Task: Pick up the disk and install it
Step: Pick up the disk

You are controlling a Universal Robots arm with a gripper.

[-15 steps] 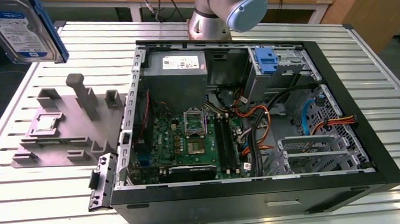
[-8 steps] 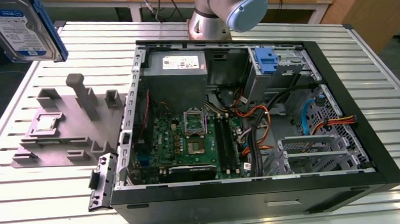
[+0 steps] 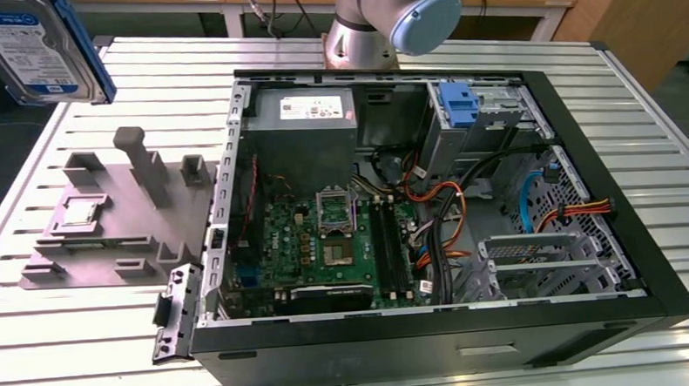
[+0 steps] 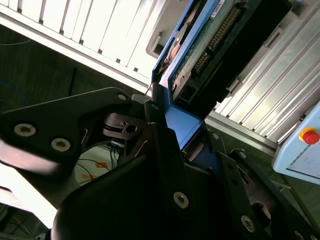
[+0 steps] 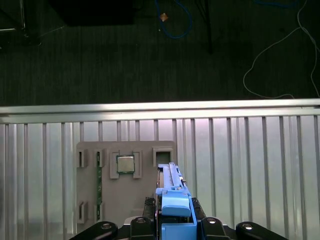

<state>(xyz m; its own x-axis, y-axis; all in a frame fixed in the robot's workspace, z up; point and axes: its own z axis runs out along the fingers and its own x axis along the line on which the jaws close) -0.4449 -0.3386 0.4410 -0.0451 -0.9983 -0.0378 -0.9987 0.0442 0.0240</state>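
Holding the flat silver hard disk in its blue plastic carrier (image 3: 30, 45) aloft above the grey moulded fixture (image 3: 103, 247), the jaws clamp the carrier's end, so a firm, steady grip kept clear of the open black computer case (image 3: 444, 346) seems wise.

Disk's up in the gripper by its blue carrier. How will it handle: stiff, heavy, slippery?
Likely rigid: the disk is a metal-cased slab and shows no sag. Probably dense for its size, so gripped at one end by the gripper it may pivot. The smooth blue carrier could slip, and the exposed circuit board looks knock-sensitive.
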